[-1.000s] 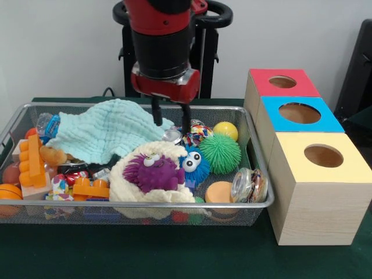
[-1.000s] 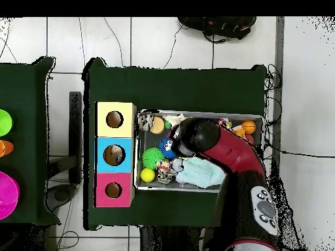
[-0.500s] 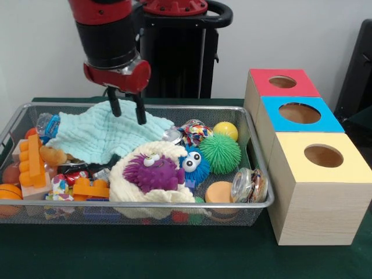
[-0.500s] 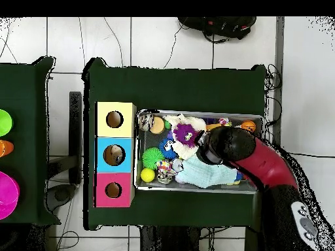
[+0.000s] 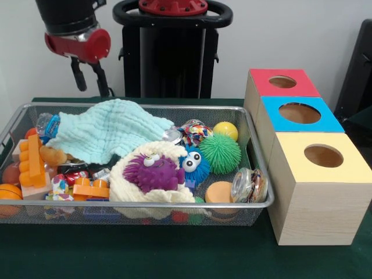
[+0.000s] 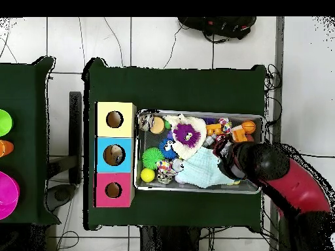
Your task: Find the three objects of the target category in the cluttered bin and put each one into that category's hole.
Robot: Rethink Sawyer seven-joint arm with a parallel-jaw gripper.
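Two fingers (image 5: pixel 103 78) of my gripper (image 5: pixel 89 75) hang spread apart with nothing between them, above the far rim of the wire bin (image 5: pixel 258 204) near its left end in the front view; half a second ago they were lower, just over the pale green cloth (image 5: pixel 104 133), and a second ago over the middle of the bin, so the arm has swung sideways and lifted clear. Nothing in the bin looks shifted between those pictures. The cloth lies bunched across the back left, partly covering other toys. In front of it a purple fuzzy monster (image 5: pixel 152 171) sits on a cream plush ring (image 5: pixel 125 186), with a blue googly-eyed ball (image 5: pixel 192 164) touching its right side and a green spiky ball (image 5: pixel 221 153) just beyond. A yellow ball (image 5: pixel 225 130) rests by the back right corner, an orange disc (image 5: pixel 218 192) and a clear jar (image 5: pixel 250 185) against the front right. Orange building blocks (image 5: pixel 30 160) stand at the left. Beside the bin on the table (image 5: pixel 174 256) sit three boxes: red-topped (image 5: pixel 282 82), blue-topped (image 5: pixel 299 113), yellow-topped (image 5: pixel 322 156), each with one round hole. I cannot tell whether any hole holds something.
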